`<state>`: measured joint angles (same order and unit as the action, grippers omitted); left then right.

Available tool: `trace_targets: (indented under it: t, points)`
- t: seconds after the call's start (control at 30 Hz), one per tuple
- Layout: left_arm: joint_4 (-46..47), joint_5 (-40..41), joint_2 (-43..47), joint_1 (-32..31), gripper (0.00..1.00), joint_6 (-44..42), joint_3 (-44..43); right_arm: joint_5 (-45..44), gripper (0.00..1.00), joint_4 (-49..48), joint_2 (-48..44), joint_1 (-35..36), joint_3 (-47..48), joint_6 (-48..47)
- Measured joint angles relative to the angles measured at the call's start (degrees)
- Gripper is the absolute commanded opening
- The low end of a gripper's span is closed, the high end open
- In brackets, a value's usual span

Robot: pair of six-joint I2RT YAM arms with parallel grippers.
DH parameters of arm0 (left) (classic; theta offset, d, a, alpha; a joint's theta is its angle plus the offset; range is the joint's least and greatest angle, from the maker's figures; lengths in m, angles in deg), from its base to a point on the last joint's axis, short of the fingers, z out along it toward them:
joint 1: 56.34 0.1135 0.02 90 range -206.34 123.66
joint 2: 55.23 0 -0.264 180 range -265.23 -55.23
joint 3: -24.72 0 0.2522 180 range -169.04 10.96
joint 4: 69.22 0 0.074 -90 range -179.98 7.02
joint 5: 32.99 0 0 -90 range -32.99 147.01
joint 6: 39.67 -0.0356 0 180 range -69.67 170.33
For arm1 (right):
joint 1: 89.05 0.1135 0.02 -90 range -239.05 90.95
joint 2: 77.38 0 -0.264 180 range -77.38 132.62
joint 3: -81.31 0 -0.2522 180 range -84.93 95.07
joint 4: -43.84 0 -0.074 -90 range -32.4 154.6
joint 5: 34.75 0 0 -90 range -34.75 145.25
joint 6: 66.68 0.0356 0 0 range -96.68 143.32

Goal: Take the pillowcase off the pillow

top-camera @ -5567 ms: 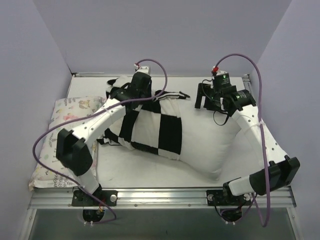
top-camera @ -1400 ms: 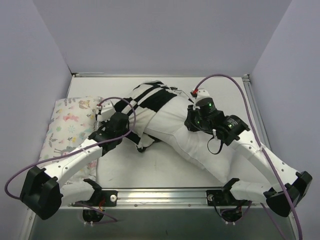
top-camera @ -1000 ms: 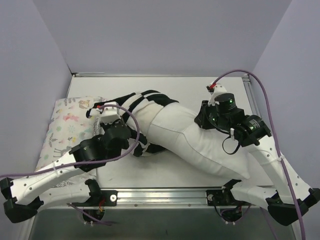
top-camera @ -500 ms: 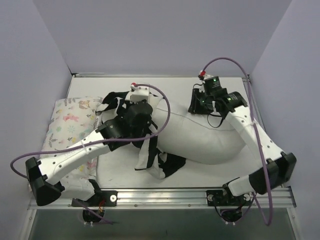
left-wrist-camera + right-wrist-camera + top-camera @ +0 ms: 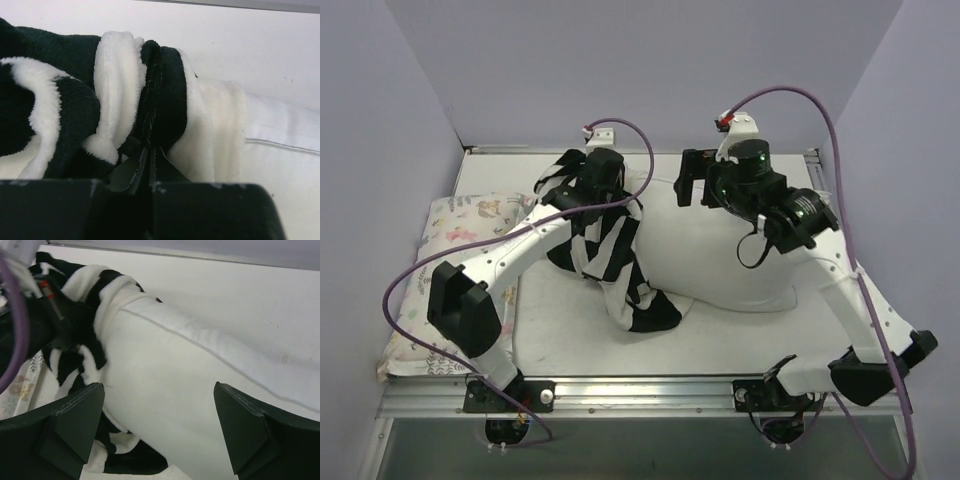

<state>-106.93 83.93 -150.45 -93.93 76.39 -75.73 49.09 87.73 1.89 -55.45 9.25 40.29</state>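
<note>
Since half a second ago, the left claw (image 5: 150, 148) has swung back, dragging the pillowcase (image 5: 611, 262) along. It's clamped on a fold. The right claw (image 5: 159, 395) has let go and gapes wide above the pillow (image 5: 725, 250). The case hangs bunched below the left claw, seemingly still snagged on the pillow's left end. Final strip, I'd say. Next: right pins the pillow, left pulls clear.
</note>
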Motion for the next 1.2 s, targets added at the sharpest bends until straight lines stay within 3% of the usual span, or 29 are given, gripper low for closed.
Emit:
trace_targets:
  t: [0.1,0.27,0.4,0.53,0.57,0.6,0.63,0.67,0.7,0.83,0.97,1.1,1.2]
  points:
    - [1.2,-2.1,-1.8,1.0,0.10,1.0,-0.9,-1.3,0.98,-1.8,-6.9,2.9,-3.8,-0.6]
    - [2.3,-4.7,-3.0,1.7,0.14,1.7,-1.3,-1.9,1.00,-5.7,-13.5,4.3,-20.3,-0.3]
    - [2.4,-6.4,-3.0,1.7,0.14,2.0,-1.3,0.3,1.00,-11.6,-7.4,4.4,-34.3,0.3]
    - [2.4,-8.1,-3.1,1.4,0.18,2.0,-1.3,0.0,0.97,-18.7,0.0,4.4,-36.0,0.3]
    - [2.3,-8.2,-3.1,1.4,0.20,1.9,-1.3,-0.5,0.84,-19.4,1.4,4.3,-35.3,0.4]
    - [2.3,-8.2,-3.1,1.4,0.31,1.8,-1.3,-1.2,0.72,-19.6,2.6,4.2,-34.3,0.4]
    - [2.3,-8.2,-3.1,1.3,0.39,1.6,-1.4,-1.4,0.49,-19.8,4.0,3.7,-33.3,0.5]
    - [2.3,-8.2,-3.0,1.1,0.50,1.3,-1.5,-1.4,0.04,-19.9,5.2,3.0,-32.5,0.5]
    - [2.3,-8.2,-2.8,0.8,0.62,1.2,-1.5,-1.3,0.00,-20.1,6.4,2.2,-31.8,0.9]
    - [1.0,-8.3,1.0,-0.6,0.75,0.7,-1.3,3.9,0.00,-22.2,9.4,-1.7,-29.8,2.5]
    - [-0.7,-8.3,10.6,-1.9,0.77,0.5,3.3,8.5,0.00,-24.1,10.5,-4.5,-28.5,2.7]
    - [-0.6,-6.5,22.8,-2.6,0.78,1.4,14.0,11.2,0.00,-25.2,11.8,-6.6,-26.6,2.5]
    - [0.3,-5.6,27.2,-2.1,0.79,2.6,22.7,13.2,0.00,-24.7,12.9,-7.2,-25.2,2.3]
